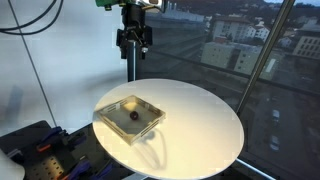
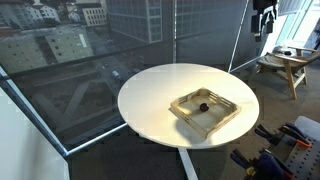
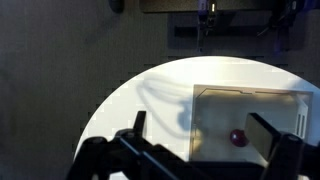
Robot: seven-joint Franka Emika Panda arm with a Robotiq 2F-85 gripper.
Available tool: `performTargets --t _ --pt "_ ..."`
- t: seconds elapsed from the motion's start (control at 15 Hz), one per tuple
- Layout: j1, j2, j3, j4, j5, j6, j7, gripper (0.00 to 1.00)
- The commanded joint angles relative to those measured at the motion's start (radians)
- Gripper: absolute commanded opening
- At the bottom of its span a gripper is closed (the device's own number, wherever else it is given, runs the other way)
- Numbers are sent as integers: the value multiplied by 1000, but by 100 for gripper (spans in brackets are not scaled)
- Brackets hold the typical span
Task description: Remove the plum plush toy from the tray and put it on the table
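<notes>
plum plush toy rests in tray on table.

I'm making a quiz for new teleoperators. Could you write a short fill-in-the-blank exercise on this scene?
1. The plum plush toy lies inside the ____.
2. That container rests on a white table whose top is ____ in shape.
3. The gripper hangs high, clear of the toy, its jaws ____.
Missing words: tray; round; open.
</notes>
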Motion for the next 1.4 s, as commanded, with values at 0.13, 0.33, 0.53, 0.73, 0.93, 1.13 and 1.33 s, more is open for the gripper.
performTargets --t 0.13,0.33,0.53,0.73,0.93,1.13,1.33 --pt "10 27 -15 38 14 20 10 100" --pt "10 41 -20 55 37 55 6 100" --pt "12 53 -22 69 69 101 3 100" --pt "15 71 -22 91 111 138 -5 100" --pt "23 90 -19 114 160 167 -17 100" --pt "33 110 -16 136 208 196 -30 100" --pt "43 130 -14 153 251 229 -42 100"
